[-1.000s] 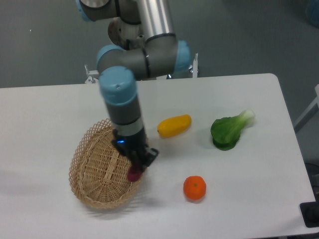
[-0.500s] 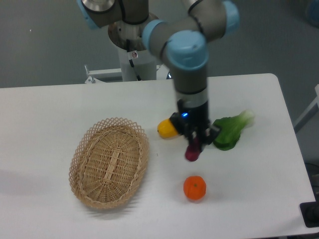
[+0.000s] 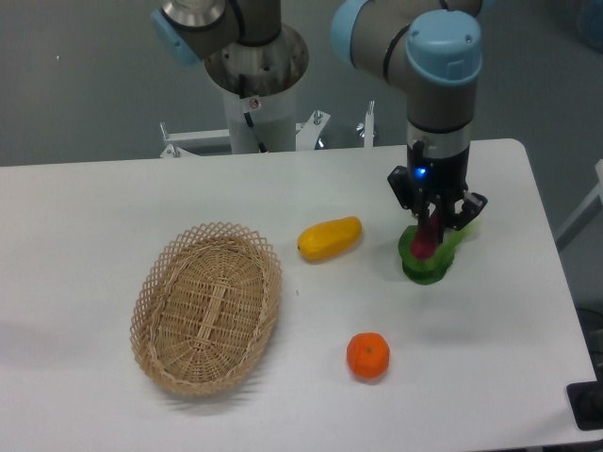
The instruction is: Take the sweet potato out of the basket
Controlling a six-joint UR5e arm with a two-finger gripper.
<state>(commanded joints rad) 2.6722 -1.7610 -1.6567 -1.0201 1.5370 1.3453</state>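
Note:
My gripper [image 3: 429, 229] is shut on the sweet potato [image 3: 424, 241], a slim magenta-purple root that hangs down between the fingers. It is held in the air at the right of the table, in front of the green vegetable [image 3: 426, 259]. The oval tan wicker basket [image 3: 205, 306] lies at the front left of the table, far from the gripper, with nothing in it.
A yellow-orange oblong fruit [image 3: 330, 238] lies right of the basket. An orange [image 3: 367, 356] sits near the front middle. The green leafy vegetable lies partly hidden behind the held root. The arm's base [image 3: 254, 85] stands behind the table.
The gripper has carried the sweet potato out of the basket and far to the right, past the yellow fruit, to a spot over the green vegetable. The basket is left empty.

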